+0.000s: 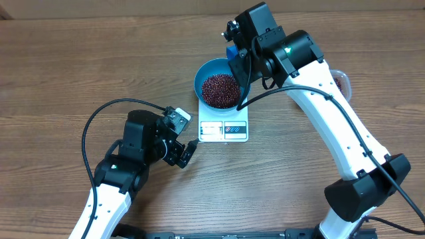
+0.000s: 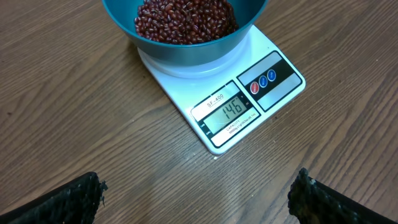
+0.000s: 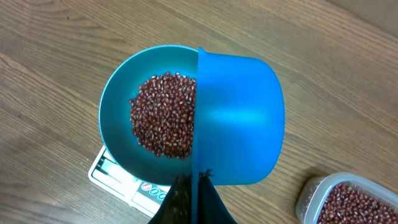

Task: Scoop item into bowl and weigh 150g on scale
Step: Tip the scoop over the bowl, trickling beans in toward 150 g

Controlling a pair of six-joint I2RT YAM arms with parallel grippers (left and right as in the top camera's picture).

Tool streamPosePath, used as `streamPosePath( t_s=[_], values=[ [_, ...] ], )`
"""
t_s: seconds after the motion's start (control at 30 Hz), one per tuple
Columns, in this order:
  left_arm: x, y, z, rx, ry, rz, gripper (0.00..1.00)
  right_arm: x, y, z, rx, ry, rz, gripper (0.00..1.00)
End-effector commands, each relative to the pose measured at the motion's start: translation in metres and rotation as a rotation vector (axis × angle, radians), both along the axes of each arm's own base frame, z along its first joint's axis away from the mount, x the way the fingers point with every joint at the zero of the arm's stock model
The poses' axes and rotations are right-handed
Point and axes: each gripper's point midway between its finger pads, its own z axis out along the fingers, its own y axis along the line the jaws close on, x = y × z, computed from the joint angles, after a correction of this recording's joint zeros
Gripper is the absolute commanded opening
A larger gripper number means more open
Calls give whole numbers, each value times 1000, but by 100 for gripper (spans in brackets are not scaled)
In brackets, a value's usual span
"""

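Topping-up step: the right gripper (image 3: 193, 190), clamped on the scoop (image 3: 239, 118), holds it over the bowl (image 3: 115, 112) of beans (image 3: 163, 115) on the scale (image 2: 177, 87), while the left gripper (image 2: 199, 200) waits with jaws apart; the reading looks slightly short, so only a few more beans seem needed.

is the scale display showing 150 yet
No, the display on the scale reads 146, with the bowl of beans sitting on it.

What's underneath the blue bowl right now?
The white scale sits under the bowl. Its display and buttons show in front; the bowl hides most of the rest of its top.
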Motion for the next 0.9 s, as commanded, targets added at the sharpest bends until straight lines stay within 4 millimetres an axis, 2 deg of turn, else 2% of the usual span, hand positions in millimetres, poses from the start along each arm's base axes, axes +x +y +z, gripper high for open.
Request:
streamPosePath(
  t_s=[0.0, 0.2, 0.87],
  values=[
    [-1, 1, 1, -3, -5, 2, 99, 1, 6, 22, 14, -67, 11, 4],
    [-1, 1, 1, -3, -4, 2, 100, 3, 6, 24, -38, -110, -3, 4],
    [-1, 1, 1, -2, -4, 2, 100, 1, 10, 24, -49, -116, 22, 4]
  ],
)
